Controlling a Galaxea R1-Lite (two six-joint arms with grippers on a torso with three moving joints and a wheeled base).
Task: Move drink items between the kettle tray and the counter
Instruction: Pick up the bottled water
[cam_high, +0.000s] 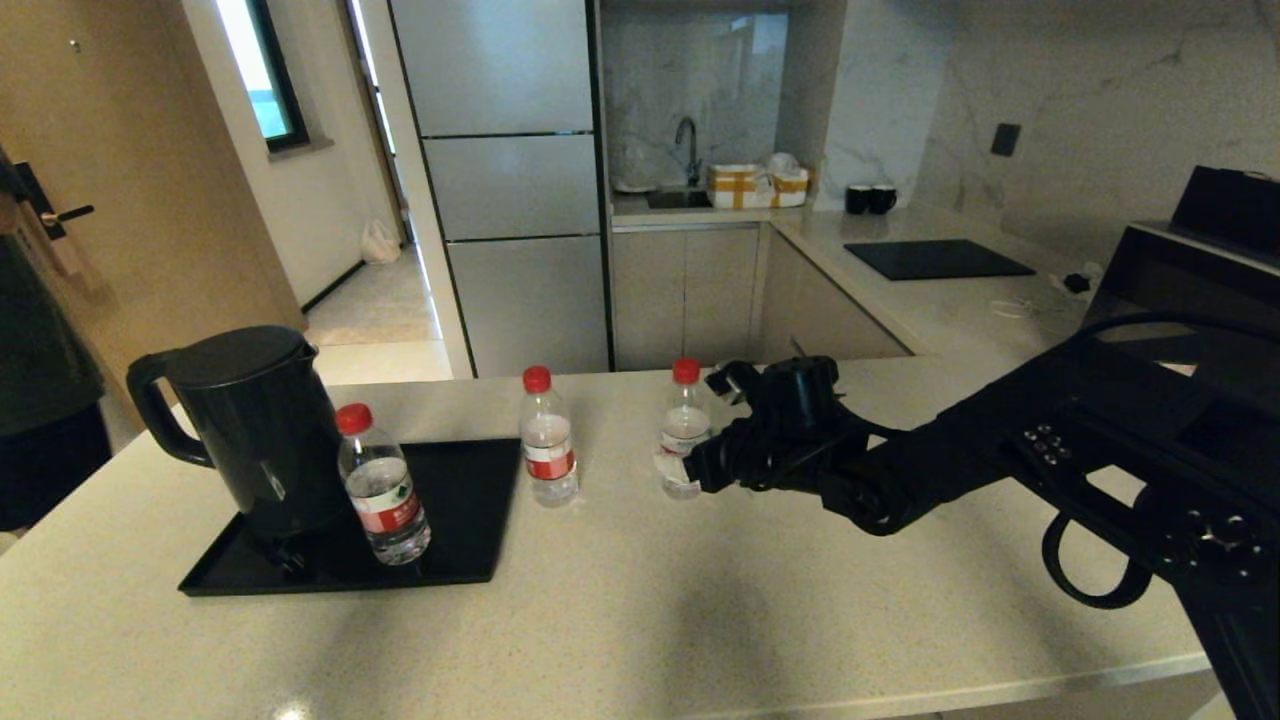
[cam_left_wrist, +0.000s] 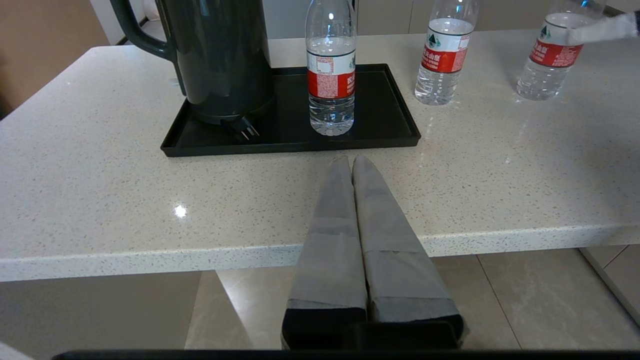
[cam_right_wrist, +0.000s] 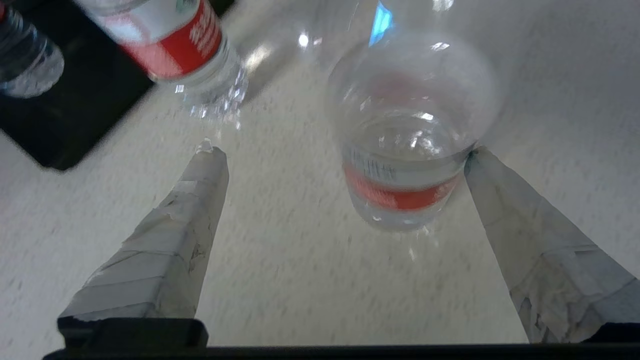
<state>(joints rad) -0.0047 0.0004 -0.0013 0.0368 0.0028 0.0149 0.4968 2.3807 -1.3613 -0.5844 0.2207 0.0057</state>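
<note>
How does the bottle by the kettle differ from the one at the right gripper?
The bottle by the kettle stands on the black tray; the rightmost bottle stands on the bare counter. The first has no gripper near; the second sits between the open right gripper fingers. Both are upright, red-capped, red-labelled.

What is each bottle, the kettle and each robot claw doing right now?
Black plastic kettle: upright on flat black tray, lid closed.
Clear red-capped bottle on tray: upright, capped.
Middle clear bottle: upright on speckled stone counter.
Right-hand clear bottle: upright on counter, between open fingers.
Right claw: open.
Left claw: shut, empty.
</note>
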